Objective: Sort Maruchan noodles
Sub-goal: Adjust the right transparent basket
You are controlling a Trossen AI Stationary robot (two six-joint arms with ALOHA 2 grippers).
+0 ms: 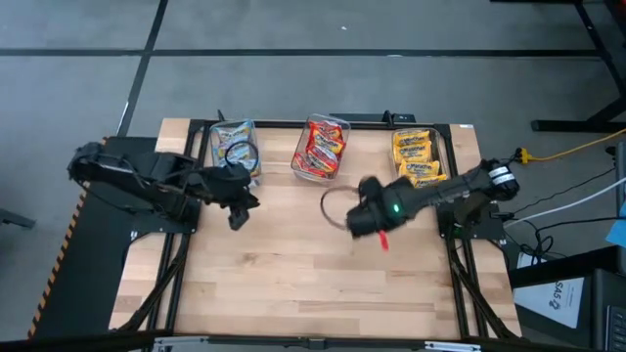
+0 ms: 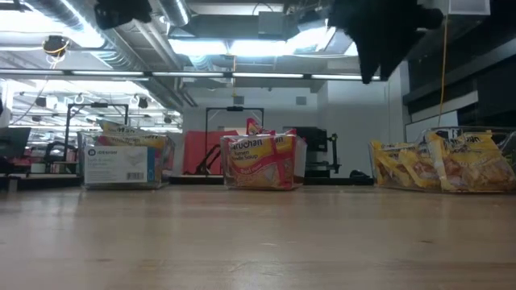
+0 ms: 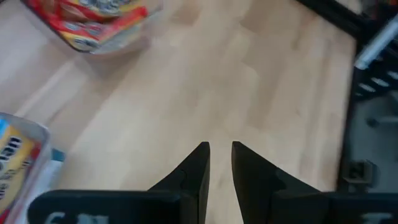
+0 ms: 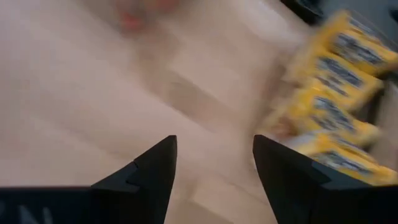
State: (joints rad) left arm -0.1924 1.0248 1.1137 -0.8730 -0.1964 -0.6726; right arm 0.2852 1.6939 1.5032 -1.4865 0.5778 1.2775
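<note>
The Maruchan noodles lie in three clear bins along the table's far edge. Blue packets (image 1: 235, 147) fill the left bin, red packets (image 1: 321, 147) the middle one, and yellow packets (image 1: 416, 156) the right one. My left gripper (image 1: 238, 213) hovers just in front of the blue bin. Its fingers (image 3: 221, 149) stand a narrow gap apart and hold nothing. My right gripper (image 1: 354, 223) hovers over the table's middle, in front of the red bin. It is open and empty (image 4: 214, 146), with yellow packets (image 4: 339, 93) beyond it.
The low view shows the three bins in a row: left (image 2: 121, 161), middle (image 2: 262, 161), right (image 2: 443, 161). Bare wood (image 1: 293, 284) stretches from there to the near edge. A small red mark (image 1: 383, 241) shows beneath my right gripper. Black frame rails run along both table sides.
</note>
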